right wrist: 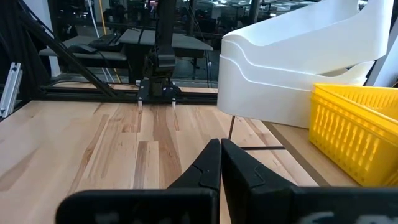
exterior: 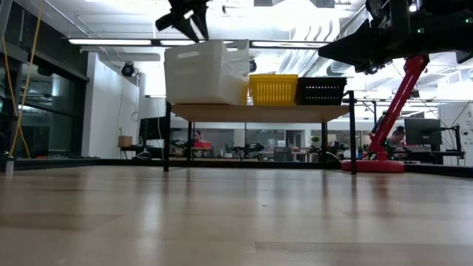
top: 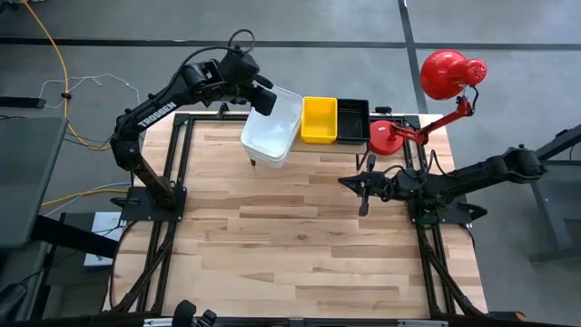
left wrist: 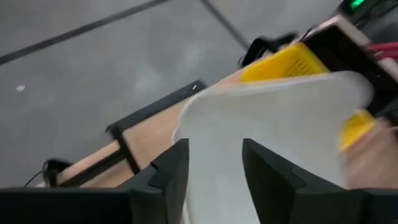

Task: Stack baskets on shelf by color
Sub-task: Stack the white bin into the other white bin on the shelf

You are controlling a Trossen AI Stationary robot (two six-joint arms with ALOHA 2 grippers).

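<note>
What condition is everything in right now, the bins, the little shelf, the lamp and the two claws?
white baskets: stacked on the shelf, top one tilted
yellow basket: upright on shelf
black basket: upright on shelf
shelf: standing
red lamp: standing
left gripper: open above white baskets
right gripper: shut, empty

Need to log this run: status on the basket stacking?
Left gripper jaws open, over the white baskets on the shelf. Right gripper shut, waiting over the table. Yellow basket and black basket alongside; top white sits tilted.
</note>
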